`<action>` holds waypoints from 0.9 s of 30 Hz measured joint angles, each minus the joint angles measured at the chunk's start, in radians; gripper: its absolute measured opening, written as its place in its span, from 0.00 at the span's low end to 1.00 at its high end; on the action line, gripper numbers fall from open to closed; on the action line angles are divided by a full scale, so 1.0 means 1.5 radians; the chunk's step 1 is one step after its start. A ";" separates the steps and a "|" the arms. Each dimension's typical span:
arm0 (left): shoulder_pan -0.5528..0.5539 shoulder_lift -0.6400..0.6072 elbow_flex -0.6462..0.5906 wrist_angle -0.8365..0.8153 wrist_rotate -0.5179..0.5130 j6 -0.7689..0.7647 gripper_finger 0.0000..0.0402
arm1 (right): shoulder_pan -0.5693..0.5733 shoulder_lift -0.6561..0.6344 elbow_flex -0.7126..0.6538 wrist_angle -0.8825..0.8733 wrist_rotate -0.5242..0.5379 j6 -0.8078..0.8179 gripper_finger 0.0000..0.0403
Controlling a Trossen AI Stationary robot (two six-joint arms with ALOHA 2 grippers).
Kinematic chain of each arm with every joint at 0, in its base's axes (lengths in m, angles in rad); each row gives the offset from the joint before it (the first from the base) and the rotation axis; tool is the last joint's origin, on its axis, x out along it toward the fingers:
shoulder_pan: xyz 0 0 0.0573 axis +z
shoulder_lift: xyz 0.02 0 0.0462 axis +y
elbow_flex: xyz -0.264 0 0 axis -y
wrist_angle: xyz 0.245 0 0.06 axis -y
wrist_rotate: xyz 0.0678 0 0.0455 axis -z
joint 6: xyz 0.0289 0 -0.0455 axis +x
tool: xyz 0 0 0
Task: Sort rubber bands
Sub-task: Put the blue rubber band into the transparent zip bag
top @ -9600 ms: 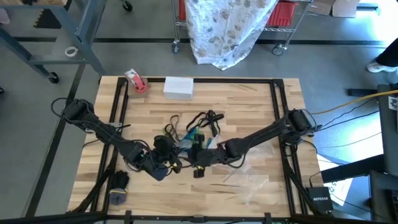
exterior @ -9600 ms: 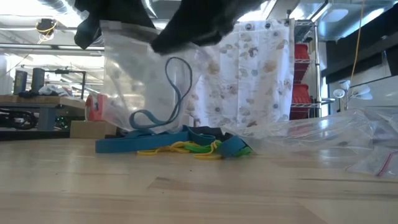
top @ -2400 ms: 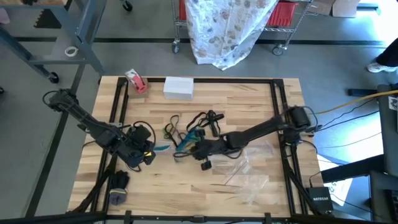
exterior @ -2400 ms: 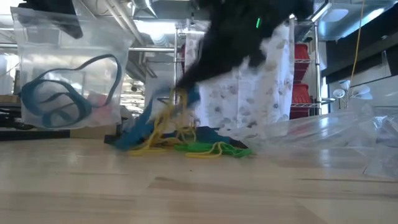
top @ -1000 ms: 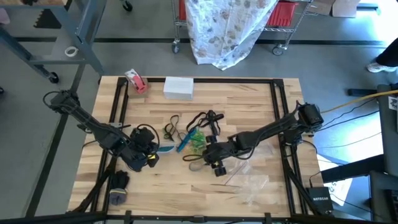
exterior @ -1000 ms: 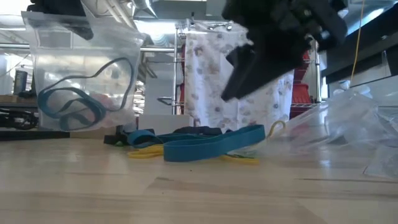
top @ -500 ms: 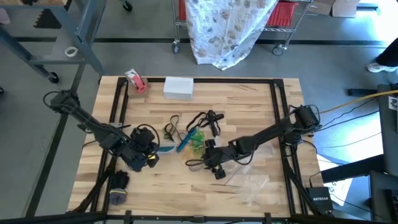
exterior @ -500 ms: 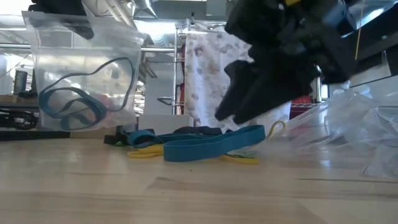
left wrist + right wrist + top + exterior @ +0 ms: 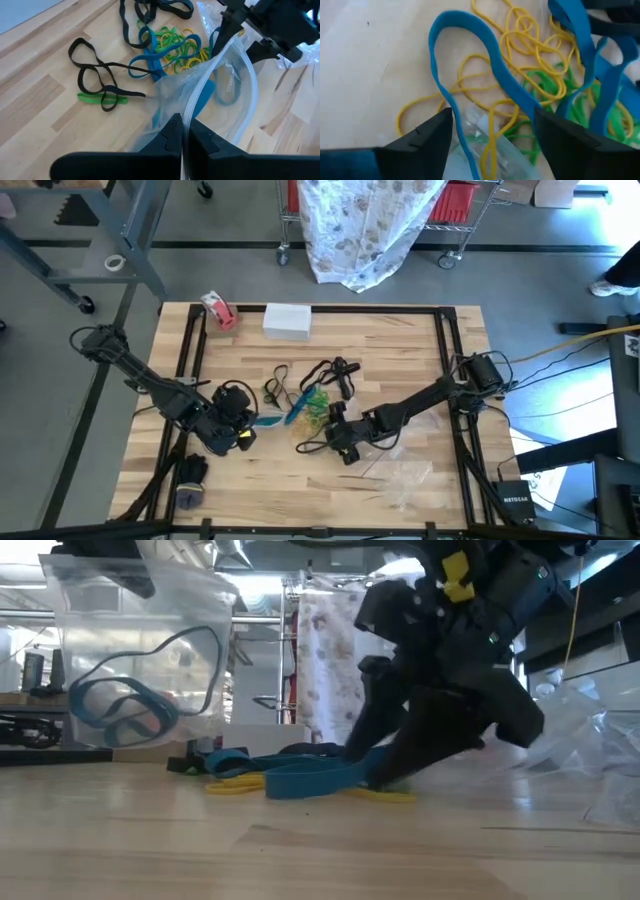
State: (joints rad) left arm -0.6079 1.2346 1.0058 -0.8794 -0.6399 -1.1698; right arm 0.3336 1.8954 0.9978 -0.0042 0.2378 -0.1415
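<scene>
Rubber bands (image 9: pixel 305 400) lie in a loose heap at the middle of the table (image 9: pixel 400 345), black loops on the far side, blue, green and yellow ones tangled nearer the arms.

The left arm holds a clear bag (image 9: pixel 140 660) up off the wood, its fingers pressed together on the bag's top edge; I judge it hangs there as the open container for one colour, since only blue bands (image 9: pixel 110 710) show inside it. More bags (image 9: pixel 405 475) lie flat on the table by the right arm.

The right gripper (image 9: pixel 335 438) is down at the near edge of the heap, its fingers (image 9: pixel 420 137) spread wide to either side of a long blue band (image 9: pixel 485 65) that lies among thin yellow ones (image 9: pixel 520 45) (nothing is pinched between them yet). That placement suggests the blue band is the next pick, bound for the hanging bag.

The high view gives the layout, the two grippers a little apart with the heap between and beyond them, but shows the bag's contents only as a bit of blue. The low view shows those contents plainly and the bag clear of the tabletop. The left gripper (image 9: pixel 182 132) shows its grip on the zip strip only in its wrist view, which also separates the black bands (image 9: pixel 95 75) from the green (image 9: pixel 167 42). The right wrist view alone shows which band sits between the spread fingers.
</scene>
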 joint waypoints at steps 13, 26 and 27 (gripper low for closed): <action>0.000 0.000 0.000 0.001 0.000 0.006 0.00 | -0.028 0.011 0.032 -0.038 -0.071 -0.051 0.62; 0.000 0.000 0.000 0.001 -0.001 0.015 0.00 | -0.032 0.012 0.043 -0.052 -0.105 -0.048 0.62; 0.000 0.000 0.000 0.001 -0.001 0.015 0.00 | -0.035 0.012 0.043 -0.056 -0.116 -0.046 0.62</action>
State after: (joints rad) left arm -0.6079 1.2343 1.0058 -0.8783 -0.6407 -1.1470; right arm 0.2808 1.9141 1.0630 -0.0888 0.0642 -0.2103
